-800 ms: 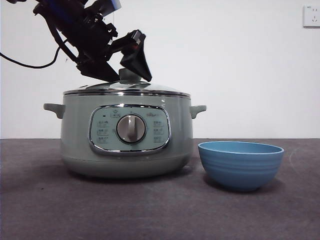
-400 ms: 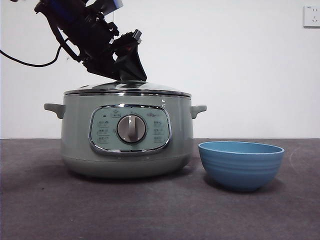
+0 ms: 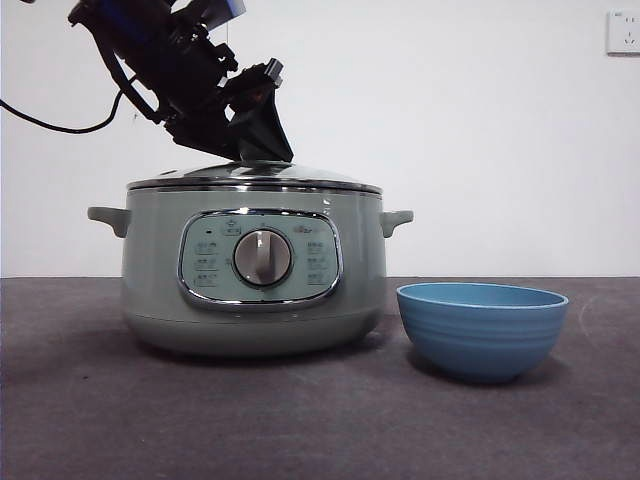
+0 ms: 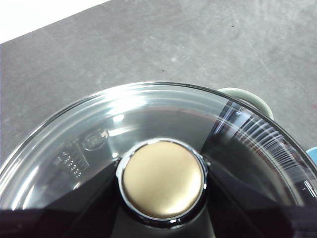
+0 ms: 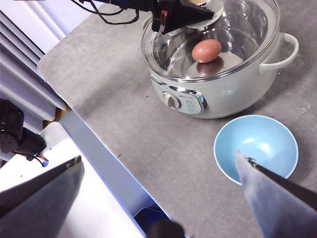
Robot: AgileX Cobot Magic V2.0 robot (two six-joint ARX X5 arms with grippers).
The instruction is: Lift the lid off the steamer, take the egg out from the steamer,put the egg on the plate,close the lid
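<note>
The steamer (image 3: 254, 270) stands on the grey desk (image 3: 300, 420) with its lid (image 3: 255, 178) on. Small markings ring the silver dial (image 3: 262, 257) on its panel, too small to read. The left hand (image 3: 258, 140) comes down from the upper left and is pinched on the lid's knob (image 4: 163, 179); from its wrist camera the knob looks golden, with a black jaw on each side. Only the right wrist camera, high above, shows the brown egg (image 5: 206, 50) through the glass lid. The right hand (image 5: 158, 198) hangs spread wide. The plate (image 3: 481, 328) sits just beside the steamer.
</note>
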